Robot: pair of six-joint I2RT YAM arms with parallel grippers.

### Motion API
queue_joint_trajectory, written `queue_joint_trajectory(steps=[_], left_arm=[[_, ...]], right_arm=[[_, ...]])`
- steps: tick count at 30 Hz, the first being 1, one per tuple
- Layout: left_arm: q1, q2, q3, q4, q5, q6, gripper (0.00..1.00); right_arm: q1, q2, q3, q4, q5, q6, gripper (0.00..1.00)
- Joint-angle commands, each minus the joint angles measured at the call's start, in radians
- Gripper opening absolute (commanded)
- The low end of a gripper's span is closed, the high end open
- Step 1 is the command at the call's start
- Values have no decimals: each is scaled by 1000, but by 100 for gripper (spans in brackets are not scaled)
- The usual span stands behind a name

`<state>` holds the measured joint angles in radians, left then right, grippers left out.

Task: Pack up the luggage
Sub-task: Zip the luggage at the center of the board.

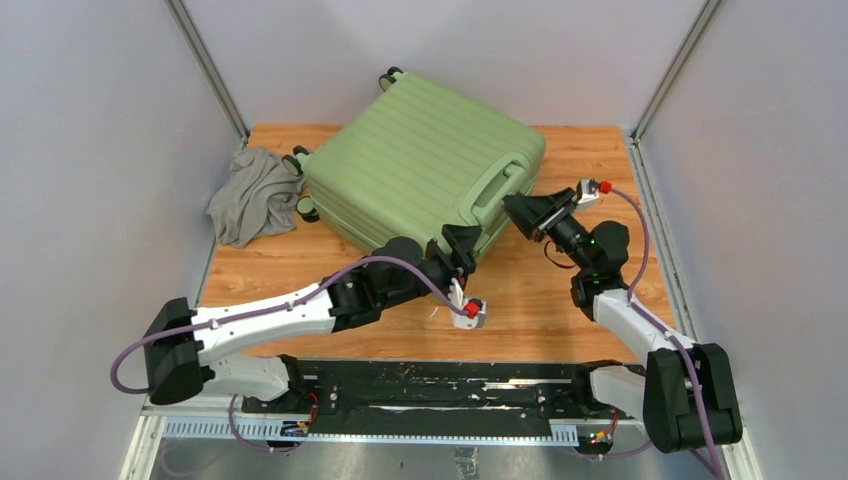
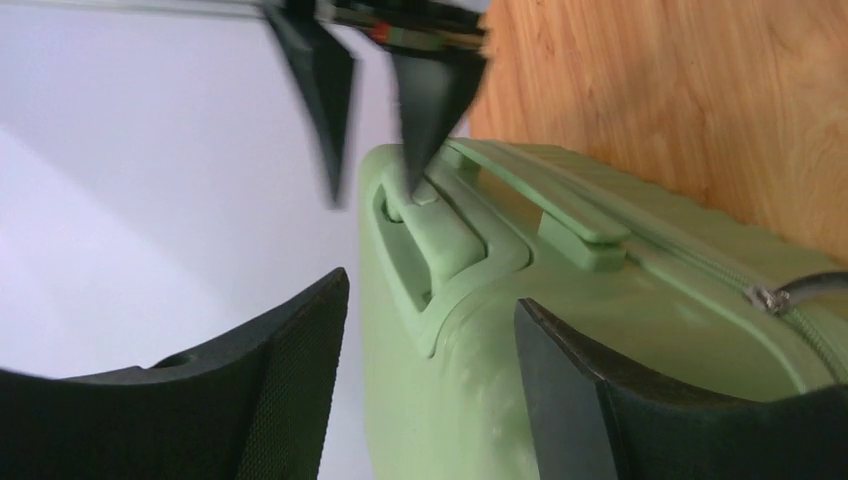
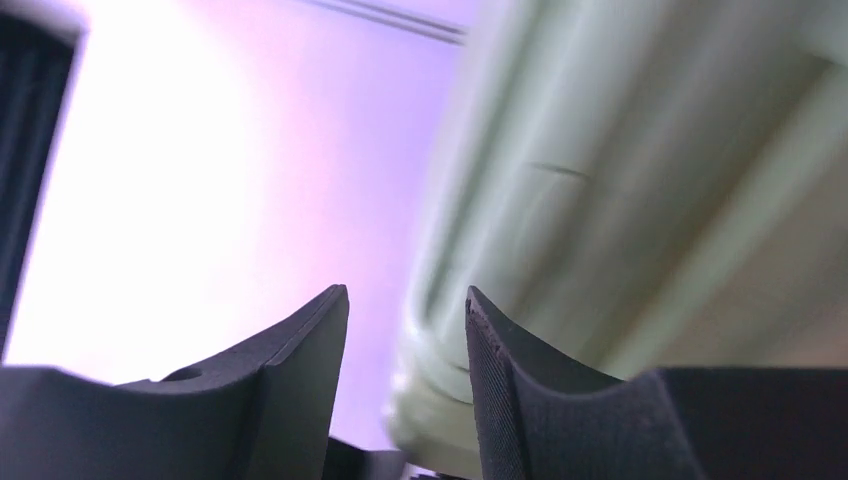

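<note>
Both tools stand partly open, holding nothing. Closed luggage lies at twelve o'clock on the bench, long axis ten to four; my left tool sits at its near edge, right tool nearer its handle.

Crumpled grey cloth sitting at the far left of the wood table — white walls on three sides, black rail along the near edge.
</note>
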<state>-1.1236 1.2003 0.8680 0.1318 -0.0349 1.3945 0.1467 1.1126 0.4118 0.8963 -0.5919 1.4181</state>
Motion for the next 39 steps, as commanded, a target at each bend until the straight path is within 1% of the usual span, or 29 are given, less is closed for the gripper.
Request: queue_joint_trajectory(steps=[1, 5, 8, 9, 11, 12, 14, 15, 17, 19, 20, 23, 26, 30, 32, 35, 37, 39], left_arm=[[-8, 99, 102, 42, -66, -151, 69], [-9, 192, 192, 14, -123, -274, 74], [-9, 219, 208, -25, -121, -316, 78], [-8, 220, 205, -35, -101, -322, 80], [-8, 220, 208, -78, -29, -329, 90], [-8, 225, 220, -136, 8, -334, 96], [-9, 270, 269, -236, 56, -348, 98], [-9, 300, 306, -268, 59, -371, 98], [-8, 374, 410, -343, 38, -416, 94], [3, 440, 506, -409, 36, -459, 90], [10, 472, 555, -450, 36, -479, 87], [15, 564, 697, -582, 36, -514, 81], [14, 655, 843, -711, 36, -564, 77], [15, 787, 1019, -855, -31, -644, 74], [14, 844, 1087, -891, -91, -681, 73], [16, 913, 1165, -932, -226, -748, 67], [18, 928, 1198, -942, -297, -797, 65], [19, 924, 1212, -940, -337, -833, 64]], right_arm=[[14, -18, 80, 355, -15, 89, 50], [17, -23, 99, 328, -26, 79, 50], [8, -60, 52, 266, 2, 55, 49], [1, -84, 28, 201, 26, 33, 50], [-23, -152, -9, 41, 58, -44, 52], [-37, -189, -17, -84, 69, -106, 53], [-66, -273, -16, -331, 103, -232, 53], [-79, -326, -15, -451, 132, -281, 55], [-94, -419, -27, -610, 184, -355, 56], [-95, -451, -18, -748, 200, -422, 56], [-95, -457, -25, -786, 208, -439, 57], [-97, -482, -72, -811, 215, -464, 58], [-98, -511, -65, -906, 246, -523, 59], [-103, -545, -57, -1030, 274, -586, 59], [-106, -558, -67, -1058, 272, -601, 59], [-109, -587, -68, -1095, 269, -624, 60], [-109, -598, -60, -1116, 265, -641, 60], [-109, -603, -59, -1123, 252, -649, 60]])
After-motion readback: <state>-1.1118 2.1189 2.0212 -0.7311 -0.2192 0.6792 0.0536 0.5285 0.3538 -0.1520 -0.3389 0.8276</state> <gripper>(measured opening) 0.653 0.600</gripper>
